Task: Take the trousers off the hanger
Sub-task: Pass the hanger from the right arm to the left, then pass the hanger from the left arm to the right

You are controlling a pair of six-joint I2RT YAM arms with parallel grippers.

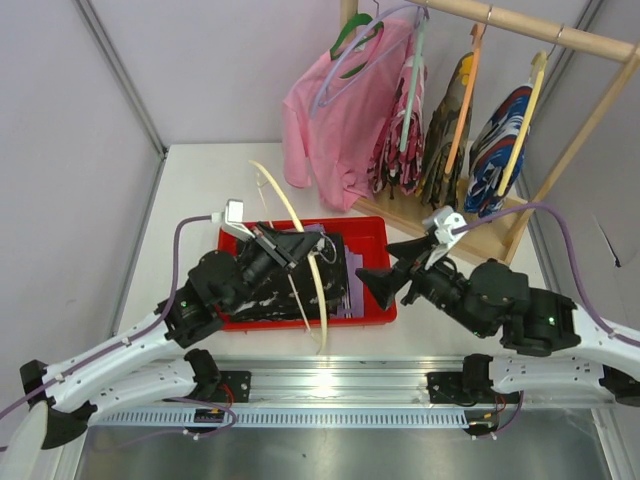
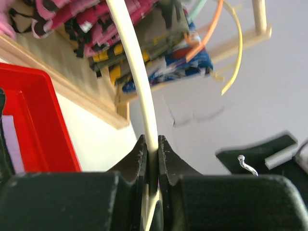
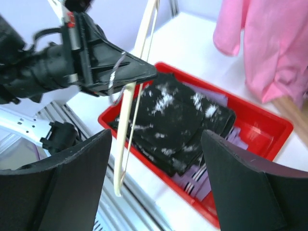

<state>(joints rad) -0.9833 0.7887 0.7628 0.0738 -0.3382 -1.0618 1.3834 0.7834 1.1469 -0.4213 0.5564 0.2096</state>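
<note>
Now | left hand (image 2: 153, 155) is pinching cream hanger (image 2: 134, 72) | right hand (image 3: 155, 138) is hovering spread wide | speckled trousers (image 3: 178, 120) are lying in red tray (image 3: 270, 126)

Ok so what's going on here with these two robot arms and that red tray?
The left gripper is shut on a cream hanger, holding it over the red tray; the hanger looks bare. The black speckled trousers lie in the tray on top of the pale lavender trousers. The right gripper hangs open at the tray's right edge, holding nothing. Behind, a wooden rack carries a pink shirt and other garments on hangers.
</note>
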